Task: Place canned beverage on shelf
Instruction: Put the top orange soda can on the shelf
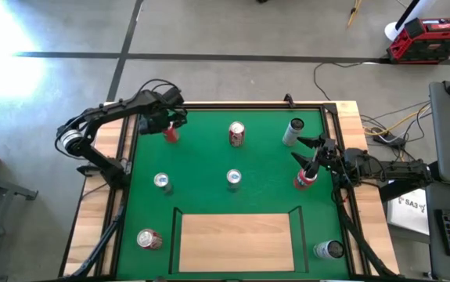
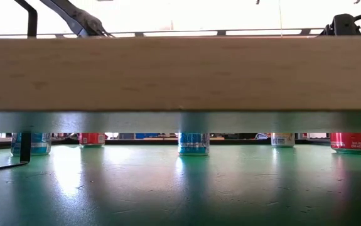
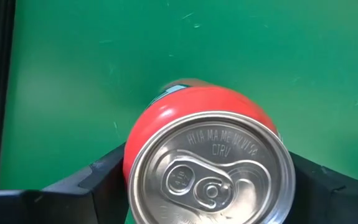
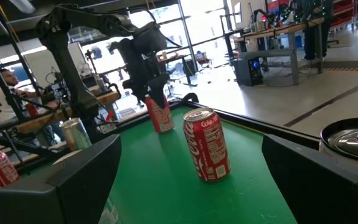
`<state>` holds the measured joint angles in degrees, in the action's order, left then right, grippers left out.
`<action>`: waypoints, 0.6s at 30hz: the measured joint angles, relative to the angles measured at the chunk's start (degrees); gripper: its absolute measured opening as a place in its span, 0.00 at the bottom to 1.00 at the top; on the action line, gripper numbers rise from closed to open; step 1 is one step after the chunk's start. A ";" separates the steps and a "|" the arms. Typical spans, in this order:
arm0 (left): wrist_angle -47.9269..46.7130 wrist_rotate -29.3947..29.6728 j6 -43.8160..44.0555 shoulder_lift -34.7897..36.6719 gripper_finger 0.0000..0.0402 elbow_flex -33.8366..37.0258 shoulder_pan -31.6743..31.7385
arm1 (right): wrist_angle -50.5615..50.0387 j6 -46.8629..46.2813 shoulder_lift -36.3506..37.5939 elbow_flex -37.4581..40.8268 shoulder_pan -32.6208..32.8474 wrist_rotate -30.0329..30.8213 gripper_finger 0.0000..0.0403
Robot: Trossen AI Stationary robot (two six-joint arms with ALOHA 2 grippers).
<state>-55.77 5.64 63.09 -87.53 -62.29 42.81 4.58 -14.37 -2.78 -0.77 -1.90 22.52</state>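
Green mat (image 1: 209, 157) — left gripper (image 1: 168, 125) clasping tilted red can (image 3: 203, 162), right gripper (image 1: 312, 160) wide — overhead and wrist views.

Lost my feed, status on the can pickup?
Left gripper fingers around red can, far-left mat. Right gripper open over another red can. Shelf bare.

I see the shelf (image 1: 236, 241), a flat pale wood board with a thin black rail, lying at the near edge of the green mat, nothing on it. The red can (image 1: 171, 134) with a silver top (image 3: 211, 169) sits tilted at the mat's far left corner.
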 joint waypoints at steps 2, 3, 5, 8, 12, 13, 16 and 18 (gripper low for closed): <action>-0.75 -1.42 1.83 0.05 0.71 -0.41 -0.03 | 0.00 0.00 0.00 0.00 -0.01 0.00 0.95; -1.28 -2.26 2.69 0.05 0.71 -0.68 -0.07 | 0.00 0.00 -0.01 -0.01 -0.01 0.00 0.95; -2.53 -3.68 4.31 0.05 0.71 -1.47 -0.24 | 0.00 0.00 0.00 -0.01 -0.01 0.00 0.95; -4.24 -5.02 7.33 0.05 0.71 -2.91 -0.85 | 0.01 0.00 -0.01 0.01 -0.01 0.00 0.95; -7.24 -4.88 13.32 0.05 0.71 -5.73 -3.14 | 0.01 0.00 0.00 0.02 -0.01 0.00 0.95; -7.88 -4.88 15.31 0.05 0.71 -6.58 -4.01 | 0.00 0.00 0.01 0.01 0.00 0.00 0.95; -9.83 -4.84 19.97 0.05 0.71 -9.04 -7.26 | 0.00 0.00 0.01 0.01 0.01 0.00 0.95; -10.26 -4.71 23.10 0.05 0.71 -10.42 -9.83 | 0.00 0.00 -0.01 0.01 -0.01 0.00 0.95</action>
<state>-66.04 0.92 86.19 -87.48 -72.71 32.97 4.58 -14.37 -2.79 -0.76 -1.91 22.52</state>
